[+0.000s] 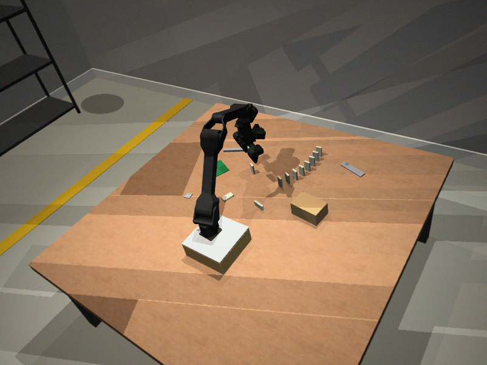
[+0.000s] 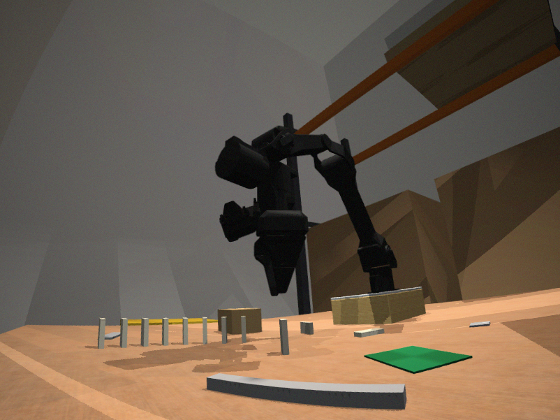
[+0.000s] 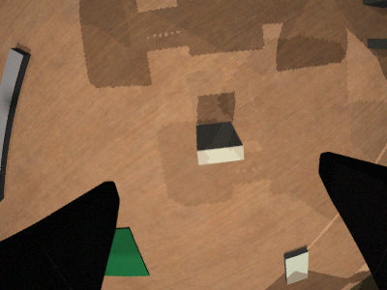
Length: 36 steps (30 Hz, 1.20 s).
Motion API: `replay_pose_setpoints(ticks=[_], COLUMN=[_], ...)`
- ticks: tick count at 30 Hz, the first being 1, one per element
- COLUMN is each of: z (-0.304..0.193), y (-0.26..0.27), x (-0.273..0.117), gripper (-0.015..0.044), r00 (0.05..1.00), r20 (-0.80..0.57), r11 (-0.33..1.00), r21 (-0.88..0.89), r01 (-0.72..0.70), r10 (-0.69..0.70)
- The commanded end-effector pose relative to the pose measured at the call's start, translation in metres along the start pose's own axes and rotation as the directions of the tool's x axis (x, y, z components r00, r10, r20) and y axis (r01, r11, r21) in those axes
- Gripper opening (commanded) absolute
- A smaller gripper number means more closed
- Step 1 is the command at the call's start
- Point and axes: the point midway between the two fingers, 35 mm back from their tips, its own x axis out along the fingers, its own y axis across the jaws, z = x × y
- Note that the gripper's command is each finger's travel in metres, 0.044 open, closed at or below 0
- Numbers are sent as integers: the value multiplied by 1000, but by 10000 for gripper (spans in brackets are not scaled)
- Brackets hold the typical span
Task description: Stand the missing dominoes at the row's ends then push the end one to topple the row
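Several dominoes stand in a slightly curved row, its near end domino (image 1: 279,181) (image 2: 243,329) toward the lone one. The lone domino (image 1: 252,168) (image 2: 284,337) (image 3: 220,155) stands upright apart from the row. Another domino (image 1: 227,196) (image 2: 369,332) lies flat; it seems to be the one at the lower right of the wrist view (image 3: 296,267). One more domino (image 1: 258,204) (image 2: 306,328) lies on its long edge. My gripper (image 1: 251,154) (image 2: 276,293) (image 3: 221,179) is open and empty, pointing down above the lone domino, which appears between the fingertips in the wrist view.
A tan box (image 1: 308,208) (image 2: 239,321) sits near the row. A curved grey bar (image 1: 233,149) (image 2: 306,390) (image 3: 9,97), a green square (image 1: 221,167) (image 2: 413,358) (image 3: 128,261), a small grey tile (image 1: 188,195) (image 2: 480,323) and a flat grey bar (image 1: 352,169) (image 2: 112,335) lie around.
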Motion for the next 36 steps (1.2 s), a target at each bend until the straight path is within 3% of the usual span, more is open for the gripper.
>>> replay_pose_setpoints(ticks=[1, 18, 30, 36], z=[-5, -6, -6, -6], y=[-3, -3, -3, -3], x=[39, 60, 60, 60], gripper=[440, 440, 125, 107], r00=[1000, 1000, 1000, 1000], r20=[-23, -23, -23, -23], r11=[1000, 1000, 1000, 1000], r21=[7, 7, 7, 7], r01=[11, 11, 11, 11], r10=[-11, -11, -11, -11])
